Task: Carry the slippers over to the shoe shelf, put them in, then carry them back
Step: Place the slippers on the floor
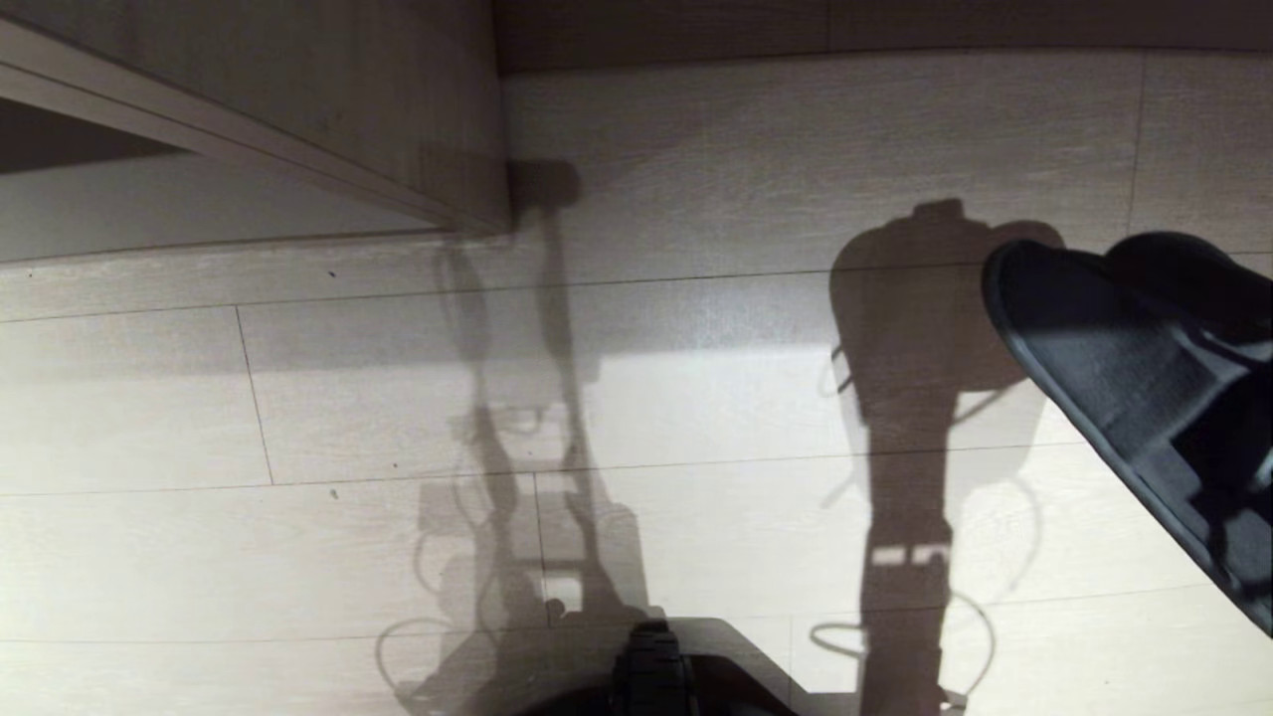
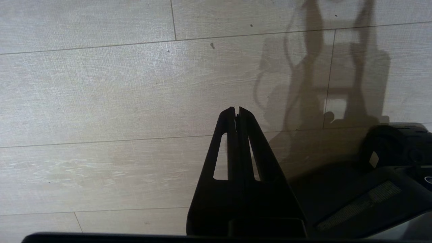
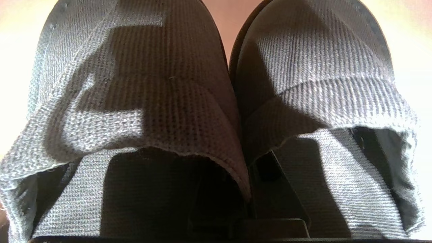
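- Right now we are looking down at a pale wood-grain floor [image 1: 696,398], with our own shadow falling across the planks.
- We are holding the slippers [image 1: 1144,398] in our right gripper [image 3: 248,202] at the right edge of the head view, off the floor, with a dark toe cap facing the camera and tilting down toward the lower right.
- In the right wrist view we are seeing the two knit toe caps pressed side by side, touching along their inner edges, and filling almost the whole picture.
- Our right gripper is reaching into the slipper openings, its dark fingers pinching the inner walls where the two slippers meet, so it is closed on the pair.
- Our left gripper [image 2: 236,111] is hanging over bare floor, its two dark fingers pressed together at the tips and holding nothing.
- We are seeing the shoe shelf [image 1: 298,109] at the top left of the head view: a taupe laminate panel with a pale base board below it, well apart from the slippers.
- Part of our dark base [image 1: 656,676] is showing at the bottom middle of the head view.
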Available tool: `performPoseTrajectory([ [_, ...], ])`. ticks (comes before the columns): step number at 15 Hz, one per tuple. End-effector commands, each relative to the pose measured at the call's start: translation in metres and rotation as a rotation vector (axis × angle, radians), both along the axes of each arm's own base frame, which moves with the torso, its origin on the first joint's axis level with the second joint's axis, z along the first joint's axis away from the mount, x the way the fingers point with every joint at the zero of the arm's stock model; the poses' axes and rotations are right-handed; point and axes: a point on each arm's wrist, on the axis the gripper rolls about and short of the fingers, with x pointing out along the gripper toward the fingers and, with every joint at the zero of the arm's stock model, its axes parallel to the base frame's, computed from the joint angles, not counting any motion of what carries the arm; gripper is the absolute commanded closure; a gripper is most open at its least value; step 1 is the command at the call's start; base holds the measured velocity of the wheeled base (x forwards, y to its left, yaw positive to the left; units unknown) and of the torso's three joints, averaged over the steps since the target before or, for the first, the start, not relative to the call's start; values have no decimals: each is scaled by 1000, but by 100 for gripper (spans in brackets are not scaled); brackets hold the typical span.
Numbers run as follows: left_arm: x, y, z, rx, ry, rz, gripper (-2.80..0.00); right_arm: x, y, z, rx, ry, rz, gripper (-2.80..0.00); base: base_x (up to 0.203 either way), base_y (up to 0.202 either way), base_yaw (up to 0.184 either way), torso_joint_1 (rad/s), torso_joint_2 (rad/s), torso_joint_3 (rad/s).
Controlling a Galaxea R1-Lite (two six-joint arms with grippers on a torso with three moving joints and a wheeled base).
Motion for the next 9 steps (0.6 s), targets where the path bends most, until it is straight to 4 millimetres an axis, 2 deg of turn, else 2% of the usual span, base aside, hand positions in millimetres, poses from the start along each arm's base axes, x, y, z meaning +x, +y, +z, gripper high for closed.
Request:
performPoseTrajectory([
  [1,0,0,0,0,-1,1,0,90,0,-7,-53,-27,-6,0,0,0,0,0,0,0],
  [3,0,0,0,0,-1,1,0,132,0,11,-95,-209,-21,0,0,0,0,0,0,0],
  [5,0,0,0,0,-1,1,0,160,-1,19,-69,-339,-25,0,0,0,0,0,0,0],
  [9,0,0,0,0,-1,1,0,197,-1,9,-3,-435,-38,0,0,0,0,0,0,0],
])
